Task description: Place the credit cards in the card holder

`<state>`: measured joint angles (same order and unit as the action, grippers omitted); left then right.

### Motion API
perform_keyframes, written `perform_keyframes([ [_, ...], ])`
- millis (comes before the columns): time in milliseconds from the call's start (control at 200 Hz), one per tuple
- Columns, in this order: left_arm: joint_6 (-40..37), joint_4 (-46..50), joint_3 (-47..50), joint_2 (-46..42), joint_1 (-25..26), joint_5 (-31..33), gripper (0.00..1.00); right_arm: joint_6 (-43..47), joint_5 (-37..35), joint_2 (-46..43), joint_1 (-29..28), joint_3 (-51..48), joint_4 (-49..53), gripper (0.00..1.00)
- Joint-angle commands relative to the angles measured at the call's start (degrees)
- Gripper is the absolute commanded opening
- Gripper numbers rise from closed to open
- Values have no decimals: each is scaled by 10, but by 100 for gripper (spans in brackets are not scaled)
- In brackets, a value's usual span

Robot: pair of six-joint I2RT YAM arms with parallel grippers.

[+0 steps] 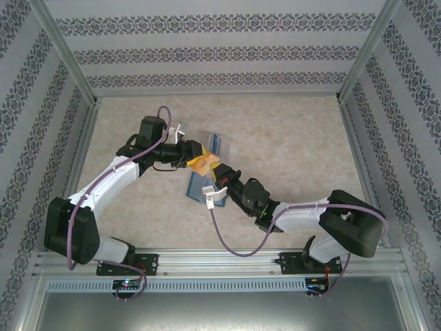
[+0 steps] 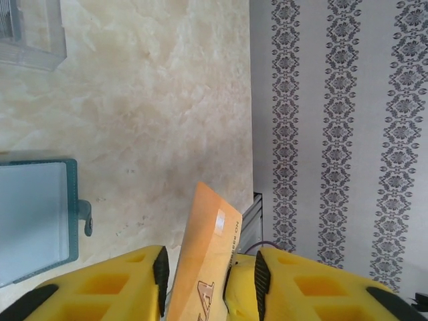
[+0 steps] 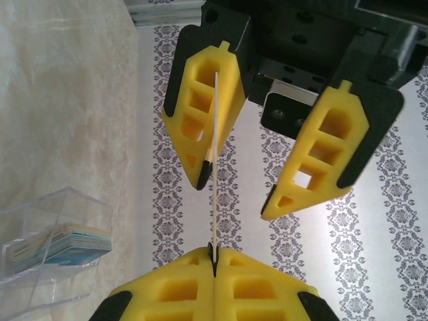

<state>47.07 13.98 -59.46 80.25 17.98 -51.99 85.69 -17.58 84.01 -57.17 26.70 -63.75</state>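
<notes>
Right jaws: closed on one end of the orange card, holding it in the air just on the near side of the clear box.
Left jaws: apart and straddling the card's other end. One finger lies against a card face and the other stands clear, so this is not yet a grip.
Step in hand: by my reading, a hand-over of the card from right to left before it goes into the holder.
Doing it well: bring the free finger in squarely against the open face so the card is not pushed sideways. The right jaws should let go only once both left pads press on it.
Handling: the card looks thin, stiff and slick, so a shallow pinch could let it pivot. A deeper bite is safer.
Other cards: stacked inside the clear box, still to go into the holder.
Wallet: blue-grey, on the surface, on the near side of the clear box; this is the card holder, the target.
Risk: a dropped card would lie flat beside the holder and be hard to lift.
</notes>
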Motion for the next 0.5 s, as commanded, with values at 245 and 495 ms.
perform_keyframes([
  [245,11,-52,16,1,-1,-38,16,-15,-2,-8,-4,-7,-27,0],
  [495,22,-82,38,-15,-1,7,0,-125,-1,-58,-5,-35,27,35],
])
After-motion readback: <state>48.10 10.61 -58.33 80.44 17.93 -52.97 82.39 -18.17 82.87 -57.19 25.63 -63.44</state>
